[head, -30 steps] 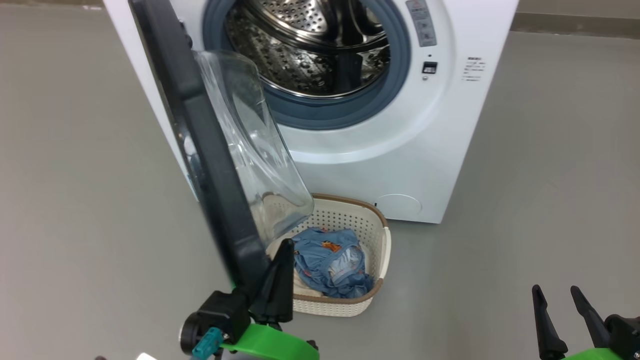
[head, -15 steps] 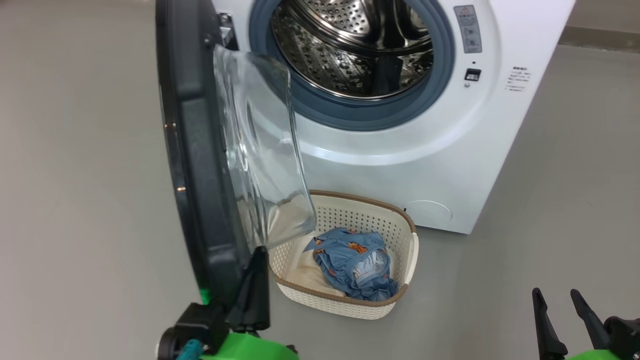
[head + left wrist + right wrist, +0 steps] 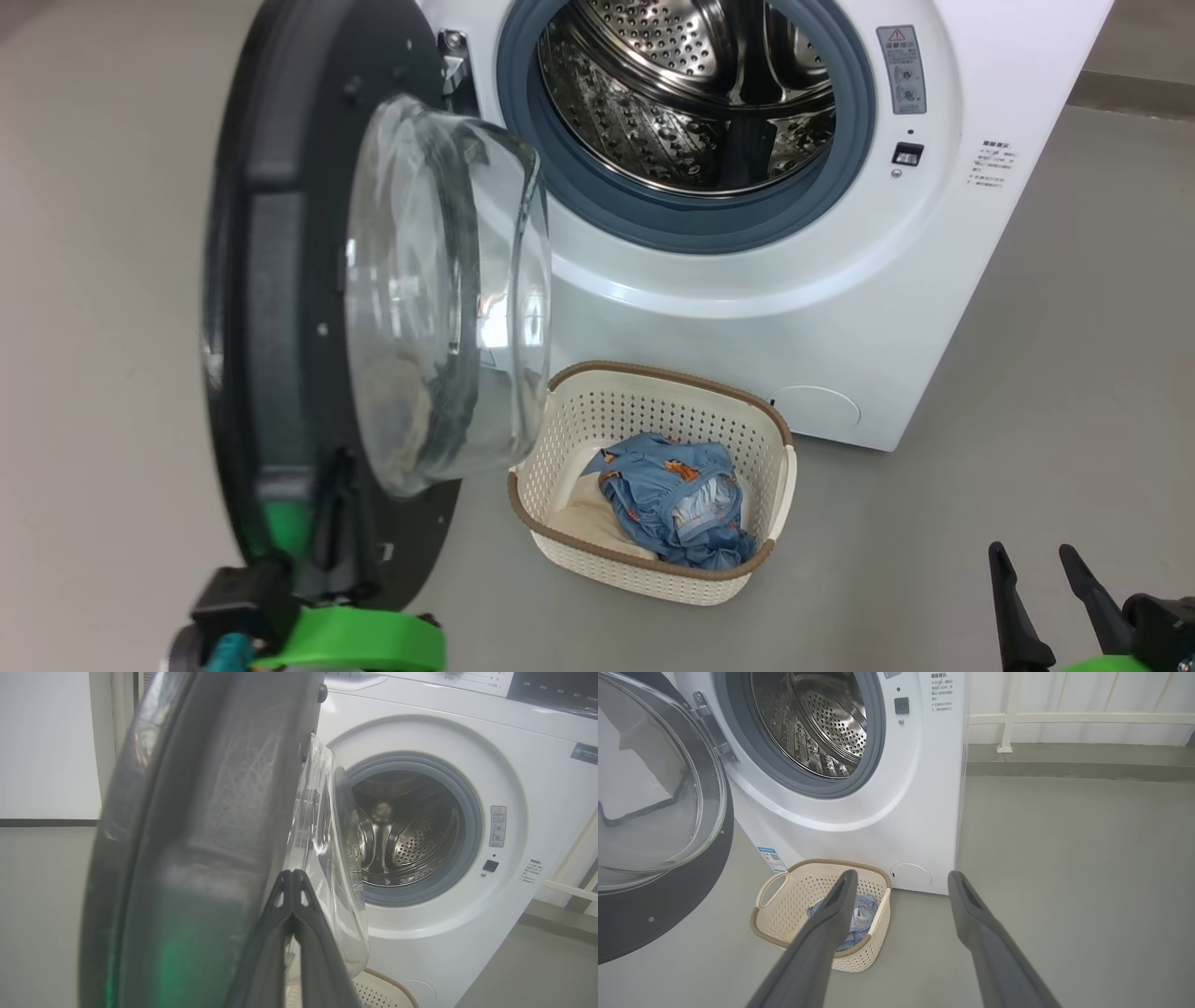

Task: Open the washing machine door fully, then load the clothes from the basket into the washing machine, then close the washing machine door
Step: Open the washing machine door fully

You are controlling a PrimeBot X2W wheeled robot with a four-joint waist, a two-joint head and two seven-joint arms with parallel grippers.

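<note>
Wider-swung door (image 3: 271, 280) now at 9 o'clock, left claw (image 3: 292, 873) pinched shut at its lower rim. At 4, right claw (image 3: 1032, 553) gapes empty. At 6, basket (image 3: 644, 415) of clothes (image 3: 672, 485), left rim behind door glass. At 1, washer (image 3: 747, 317).

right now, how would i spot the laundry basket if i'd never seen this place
Find the big white washing machine with its round door swung open. On the grey floor before it sits the basket: cream, perforated, brown-rimmed, holding blue clothes.
</note>
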